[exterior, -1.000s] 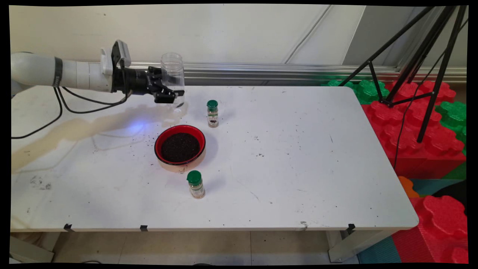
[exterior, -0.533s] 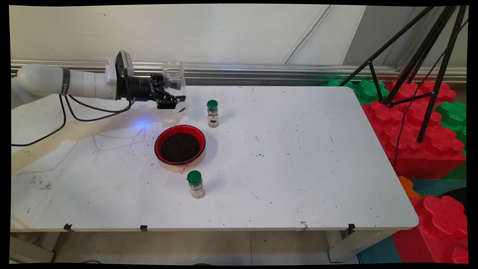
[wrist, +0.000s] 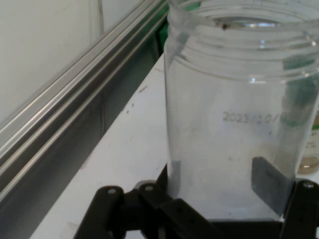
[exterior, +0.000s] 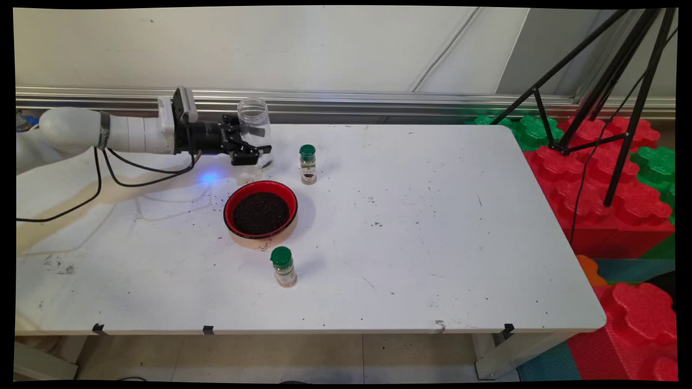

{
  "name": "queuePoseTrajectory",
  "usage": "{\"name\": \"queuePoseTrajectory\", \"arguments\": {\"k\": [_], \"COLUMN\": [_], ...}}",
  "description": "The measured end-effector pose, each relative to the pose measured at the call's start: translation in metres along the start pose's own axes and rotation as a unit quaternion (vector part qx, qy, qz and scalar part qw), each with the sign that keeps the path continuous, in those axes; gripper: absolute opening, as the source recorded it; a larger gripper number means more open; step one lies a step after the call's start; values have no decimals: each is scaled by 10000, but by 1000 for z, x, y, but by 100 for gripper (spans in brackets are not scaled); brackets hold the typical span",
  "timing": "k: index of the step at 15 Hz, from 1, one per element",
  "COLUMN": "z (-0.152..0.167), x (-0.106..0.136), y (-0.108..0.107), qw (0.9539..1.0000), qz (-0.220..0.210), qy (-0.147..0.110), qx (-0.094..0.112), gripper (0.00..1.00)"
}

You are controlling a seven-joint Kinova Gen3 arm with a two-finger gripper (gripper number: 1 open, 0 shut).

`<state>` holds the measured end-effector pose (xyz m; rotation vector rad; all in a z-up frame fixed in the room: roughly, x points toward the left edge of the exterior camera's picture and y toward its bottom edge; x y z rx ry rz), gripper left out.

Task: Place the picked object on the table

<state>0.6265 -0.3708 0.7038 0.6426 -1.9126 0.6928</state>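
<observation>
Hand view shows the gripper (wrist: 227, 199) pinching a clear plastic jar (wrist: 239, 119) down near its base, one finger pad (wrist: 269, 184) visible right through the wall. The jar is lidless, upright and looks empty apart from a speck near the rim.

Main view, using the red bowl (exterior: 261, 209) of dark grains as the anchor: the jar (exterior: 255, 129) is just behind it and a touch to the left, right above the white table (exterior: 432, 227). I can't tell whether its base is touching the surface. The arm reaches in level from the bowl's left. A green-capped spice bottle (exterior: 308, 163) stands behind and right of the bowl, near the jar but apart from it. A second green-capped bottle (exterior: 283, 266) sits just in front of the bowl.

My take on handling: thin plastic flexes, so a low grip should stay gentle, and the jar should stay vertical and away from that rear bottle.
</observation>
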Motion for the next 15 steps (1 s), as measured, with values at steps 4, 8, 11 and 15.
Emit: {"name": "queuePoseTrajectory", "arguments": {"k": [4,8,11,15], "z": [5,7,10,11], "x": [-10,-18,-22,-25], "y": [1,2,2,2], "qw": [10000,9999,9999,9998], "qz": [12,20,30,45], "qy": [59,105,140,178], "qx": [2,4,7,13], "gripper": [0,0,0,100]}}
